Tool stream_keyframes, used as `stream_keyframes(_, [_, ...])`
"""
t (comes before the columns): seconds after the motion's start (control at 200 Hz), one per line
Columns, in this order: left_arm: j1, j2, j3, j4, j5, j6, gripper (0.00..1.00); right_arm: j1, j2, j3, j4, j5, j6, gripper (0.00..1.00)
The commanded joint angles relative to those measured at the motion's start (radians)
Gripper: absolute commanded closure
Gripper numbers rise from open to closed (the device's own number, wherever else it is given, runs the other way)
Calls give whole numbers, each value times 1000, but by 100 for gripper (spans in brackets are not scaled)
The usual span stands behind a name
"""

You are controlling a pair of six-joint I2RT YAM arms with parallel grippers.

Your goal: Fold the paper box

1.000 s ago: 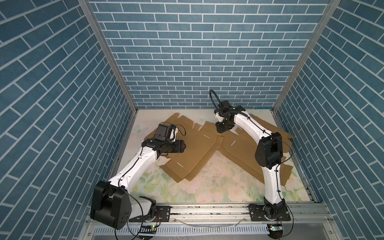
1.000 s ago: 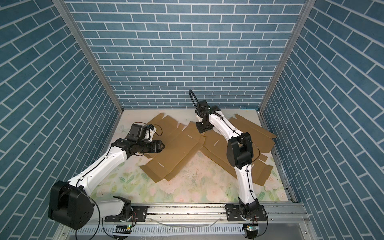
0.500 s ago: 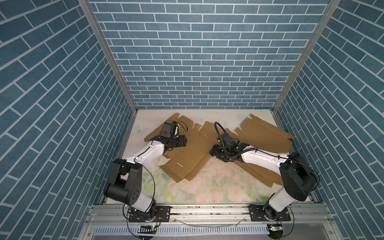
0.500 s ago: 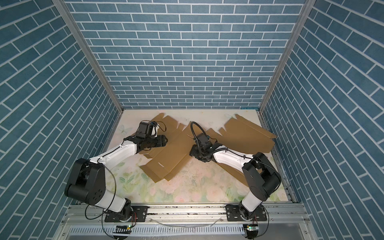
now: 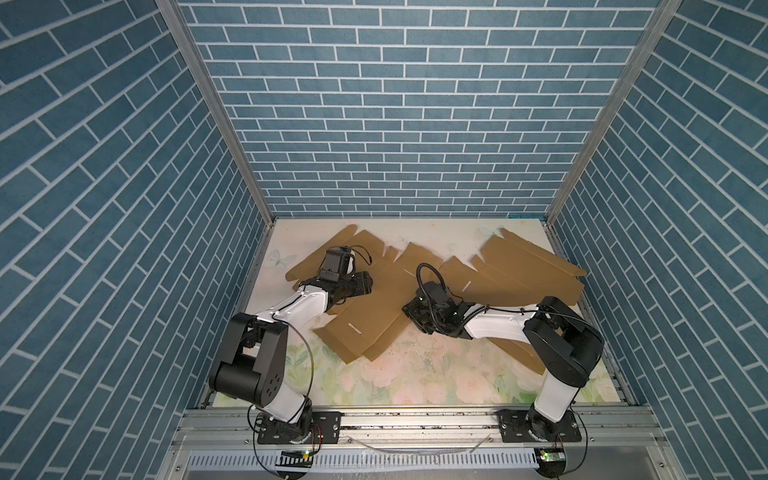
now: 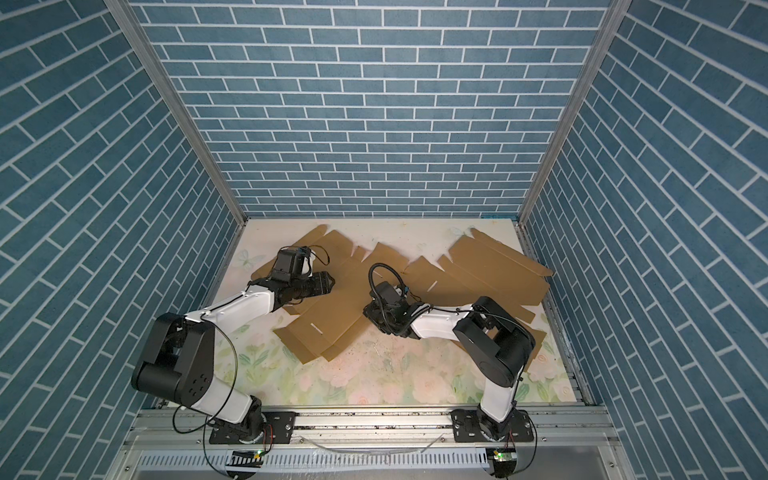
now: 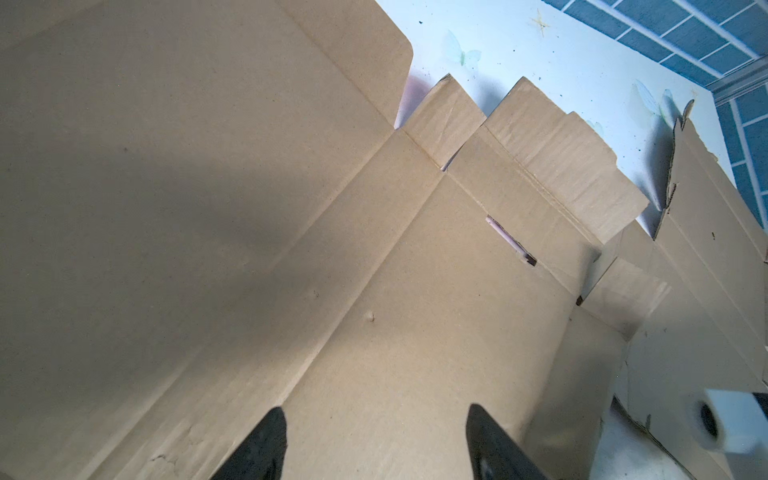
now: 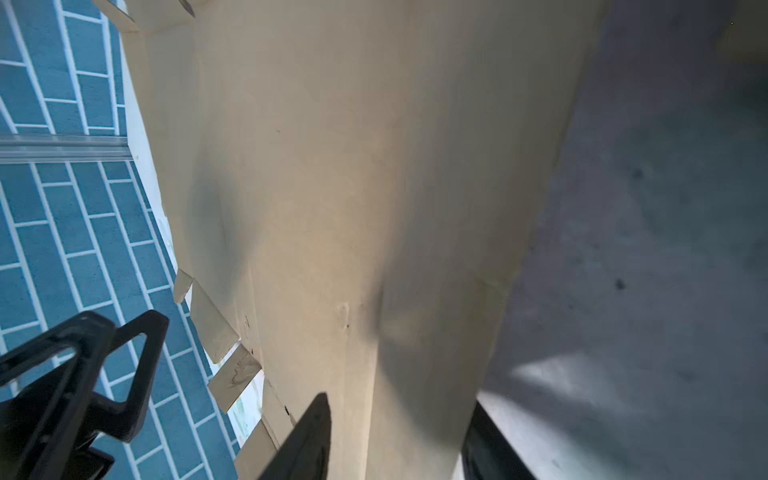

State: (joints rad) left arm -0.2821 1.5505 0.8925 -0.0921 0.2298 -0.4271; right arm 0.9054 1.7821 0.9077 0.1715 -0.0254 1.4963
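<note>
The paper box lies as flat brown cardboard, unfolded, in both top views: one sheet left of centre, a second sheet at the back right. My left gripper hovers low over the left sheet's back half. In the left wrist view it is open, with creased cardboard beneath and nothing held. My right gripper sits low where the two sheets meet. In the right wrist view it is open, its jaws astride a cardboard panel.
Blue brick walls close in three sides. The floral tabletop shows bare in front of the sheets. Both arm bases stand on the front rail. The right arm's elbow lies over the right sheet's front corner.
The right arm has swung from the back centre down and forward, its gripper now low at the sheets' junction. The left arm's elbow folded in and its gripper shifted slightly toward the back.
</note>
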Motion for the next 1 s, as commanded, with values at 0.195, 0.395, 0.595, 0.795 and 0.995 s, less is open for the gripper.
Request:
stream_keyframes(0.195, [3, 14, -13, 11, 6, 4, 32, 35, 35, -26, 57, 37, 145, 52])
stream_keyframes(0.395, [3, -12, -7, -12, 3, -2, 33, 40, 81, 0, 92, 45, 115, 72])
stream_keyframes(0.595, [5, -101, 76, -186, -41, 42, 33, 16, 74, 0, 50, -25, 18, 99])
stream_keyframes(0.795, [5, -216, 185, -366, -48, 101, 33, -133, 2, 104, -322, -303, -400, 100])
stream_keyframes(0.995, [-3, -261, 179, -411, -3, 96, 33, -279, -13, 328, -998, -357, -1014, 100])
